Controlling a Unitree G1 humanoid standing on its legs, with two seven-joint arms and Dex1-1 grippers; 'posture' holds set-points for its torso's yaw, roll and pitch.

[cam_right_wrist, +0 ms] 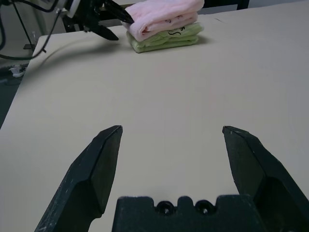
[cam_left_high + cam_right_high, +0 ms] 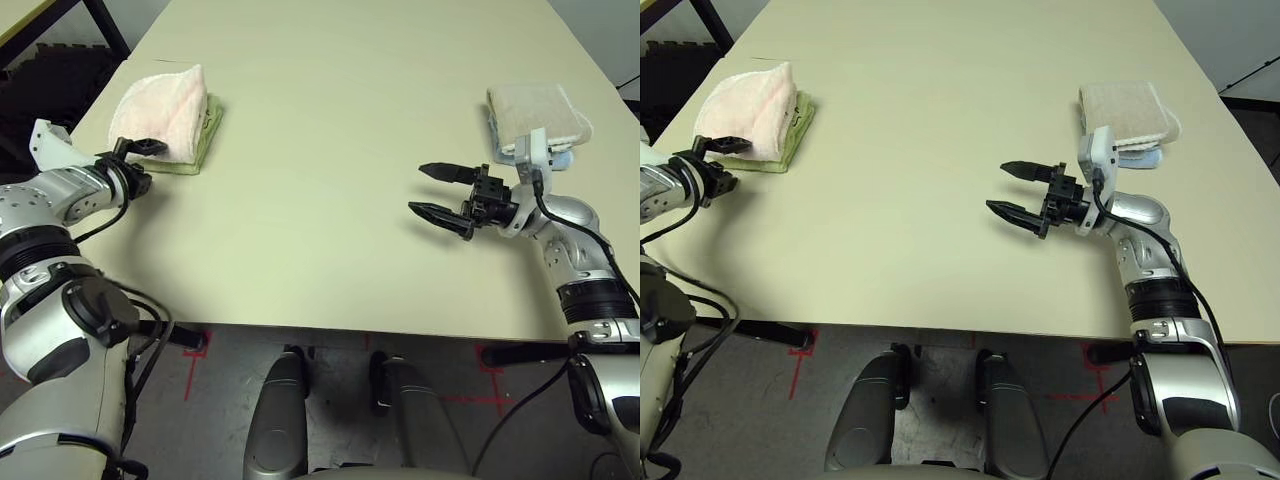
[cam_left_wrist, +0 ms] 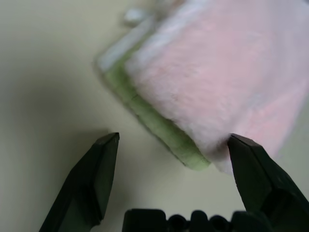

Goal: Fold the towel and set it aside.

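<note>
- The pale pink terry towel (image 2: 162, 112) is folded into a thick bundle and lies on top of a folded light green towel (image 2: 205, 143), at the far left side of the beige table (image 2: 330, 150).
- In the head views its long axis runs from the near left to the far right, with the rounded folded side toward the table's left edge.
- In the right wrist view a small dark mark shows on the side of the pink bundle; I cannot read it as writing.
- The left gripper (image 2: 140, 158) is just beside the near corner of the stack, its two black fingers spread apart and holding nothing.
- The right gripper (image 2: 436, 192) hangs over the bare table on the right, fingers also spread wide and empty.
- Behind the right arm, a folded beige towel (image 2: 535, 112) lies on a blue one (image 2: 1140, 157) near the right edge.
- The middle of the table between the two stacks is open.
</note>
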